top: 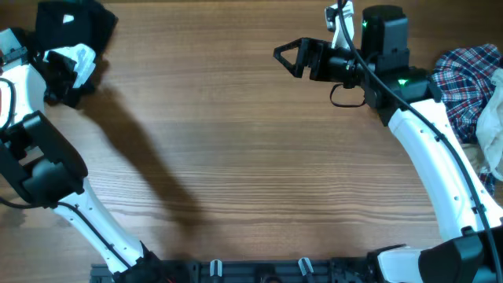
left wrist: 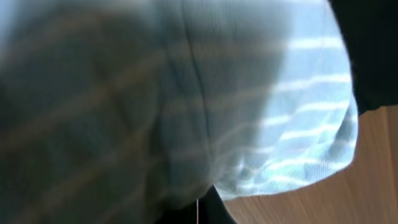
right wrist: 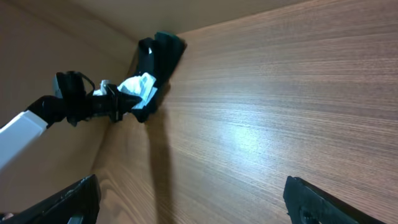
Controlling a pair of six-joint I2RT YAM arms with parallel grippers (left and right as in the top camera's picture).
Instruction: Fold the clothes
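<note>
Meanwhile, the left claw (right wrist: 129, 103) sat over the far left of the table (top: 236, 157), its tip buried in a bunched striped cloth (top: 75, 56). The fingers were clamped on it. That cloth filled nearly the whole left wrist view, pale blue with light stripes and blurred from closeness. A black cloth (top: 78, 23) lay just beyond that claw's tip, touching the striped one. The right claw (top: 287, 56) hovered over the wood, pointing toward the left claw, its fingers (right wrist: 65, 199) spread wide with nothing between them. Well behind this claw, beside its arm, a plaid shirt (top: 470, 75) lay crumpled, and a pale cloth (top: 493, 126) touched it.
</note>
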